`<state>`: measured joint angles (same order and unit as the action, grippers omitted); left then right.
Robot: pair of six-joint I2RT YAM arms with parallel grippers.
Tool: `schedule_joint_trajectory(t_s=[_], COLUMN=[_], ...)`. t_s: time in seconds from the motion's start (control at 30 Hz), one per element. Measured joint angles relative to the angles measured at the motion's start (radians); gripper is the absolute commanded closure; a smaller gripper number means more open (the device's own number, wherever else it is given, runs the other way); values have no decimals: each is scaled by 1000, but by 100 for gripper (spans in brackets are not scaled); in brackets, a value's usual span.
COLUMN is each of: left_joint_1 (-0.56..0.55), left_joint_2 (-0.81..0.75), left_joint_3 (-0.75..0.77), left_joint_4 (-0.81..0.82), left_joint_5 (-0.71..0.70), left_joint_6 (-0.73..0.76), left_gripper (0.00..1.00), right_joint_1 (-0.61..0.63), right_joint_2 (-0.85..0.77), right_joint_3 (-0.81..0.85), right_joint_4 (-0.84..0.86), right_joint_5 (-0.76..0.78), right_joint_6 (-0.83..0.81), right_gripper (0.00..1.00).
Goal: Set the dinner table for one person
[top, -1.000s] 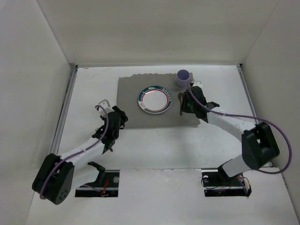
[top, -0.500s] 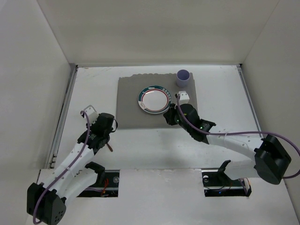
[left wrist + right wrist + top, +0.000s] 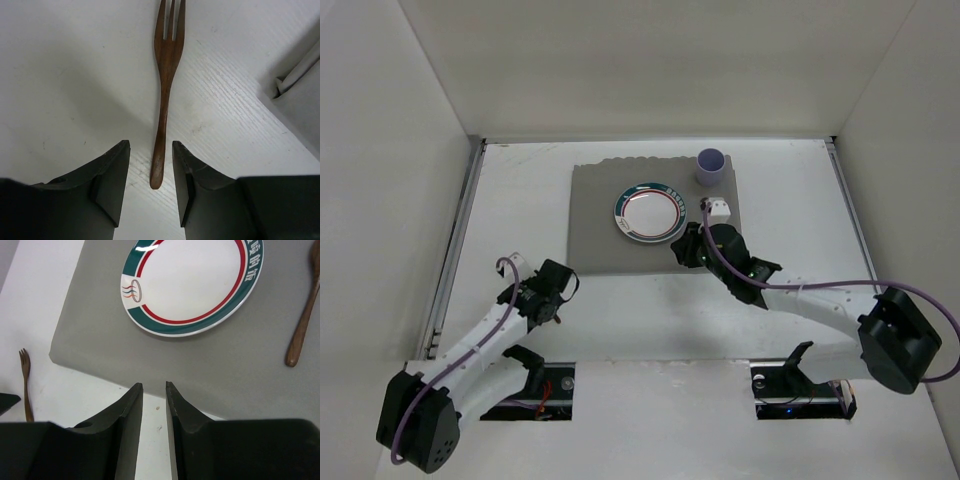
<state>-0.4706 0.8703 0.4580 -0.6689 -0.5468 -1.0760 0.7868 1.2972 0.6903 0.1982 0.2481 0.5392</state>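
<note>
A brown wooden fork [image 3: 167, 65] lies flat on the white dinner table [image 3: 520, 190], tines pointing away. My left gripper [image 3: 150, 144] is open, and its fingers straddle the end of the fork's handle without touching it. In the top view this gripper [image 3: 555, 290] sits left of the grey mat [image 3: 595, 215]. A white plate [image 3: 648, 212] with a green and red rim lies on the mat, with a wooden spoon [image 3: 302, 325] to its right. My right gripper [image 3: 154, 385] hovers over the mat's front edge with a narrow gap and nothing between its fingers.
A lilac cup [image 3: 710, 166] stands at the mat's far right corner. White walls enclose the table on three sides. The mat's near left corner [image 3: 300, 95] shows in the left wrist view. The fork [image 3: 25, 385] also shows at the left of the right wrist view.
My right arm has left the spoon and swung to the mat's front edge below the plate. My left arm has drawn back toward its base, and its jaws stand a little apart around the fork's handle.
</note>
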Motion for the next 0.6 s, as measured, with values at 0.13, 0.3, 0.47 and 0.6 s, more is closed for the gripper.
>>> schedule_joint_trajectory(t_s=[0.13,0.3,0.47,0.6], left_joint_1=[-6,-5,1,23], left_joint_2=[37,94,123,106], left_joint_3=[-14,-26,-41,-53], left_joint_4=[35,103,152,161], left_joint_5=[6,24,37,39], left_joint_6=[-3,-2,2,1], left_gripper=[65,71,76,87], right_joint_1=[0,0,-7,-43], right_joint_2=[12,16,16,11], right_joint_3=[0,0,0,-6], right_joint_4=[8,13,13,13], right_joint_5=[-5,-10,-13,-14], right_joint_6=[7,8,8,8], right_gripper=[69,69,68,67])
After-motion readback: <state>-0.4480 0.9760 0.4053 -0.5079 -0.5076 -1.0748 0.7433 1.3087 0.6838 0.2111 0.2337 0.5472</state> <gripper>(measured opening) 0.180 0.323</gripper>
